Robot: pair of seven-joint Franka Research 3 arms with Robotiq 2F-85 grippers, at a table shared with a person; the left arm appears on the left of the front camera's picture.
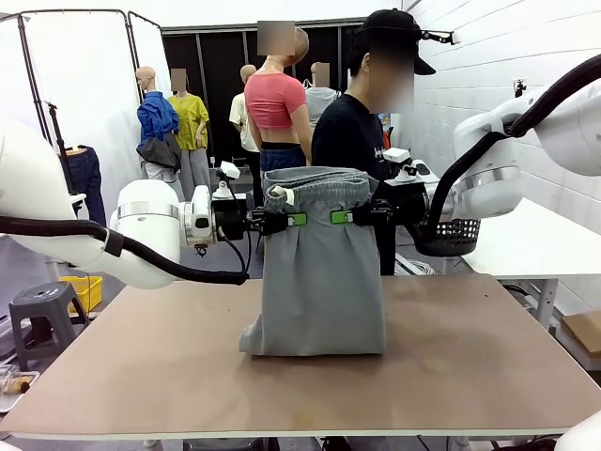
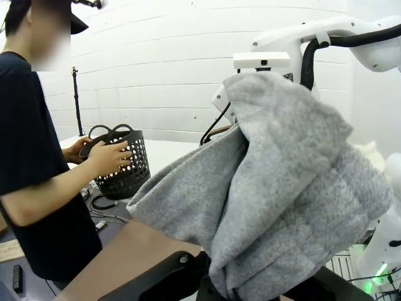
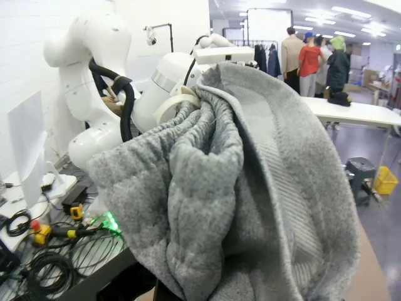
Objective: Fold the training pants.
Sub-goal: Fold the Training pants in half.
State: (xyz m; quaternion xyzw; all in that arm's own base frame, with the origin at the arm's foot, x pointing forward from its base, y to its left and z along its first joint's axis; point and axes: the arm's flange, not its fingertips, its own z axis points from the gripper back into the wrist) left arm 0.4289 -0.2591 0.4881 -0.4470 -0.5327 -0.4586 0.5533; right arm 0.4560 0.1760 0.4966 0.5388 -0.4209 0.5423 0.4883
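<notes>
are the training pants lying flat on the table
No, both grippers hold the training pants up by the waistband, with just the bottom edge resting on the table.

Grey training pants (image 1: 319,272), hanging, hem on table

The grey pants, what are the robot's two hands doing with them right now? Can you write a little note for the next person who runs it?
Left gripper: shut on the training pants, pinching the waistband on its side.
Right gripper: shut on the training pants, pinching the waistband's other side.
Pants: hanging between the arms above the table, lower end bunched on the tabletop.
Person: at the far side, hands on a black basket, not touching the pants.
Done: pants picked up by the waistband.
Left: lay them down and fold them.
</notes>
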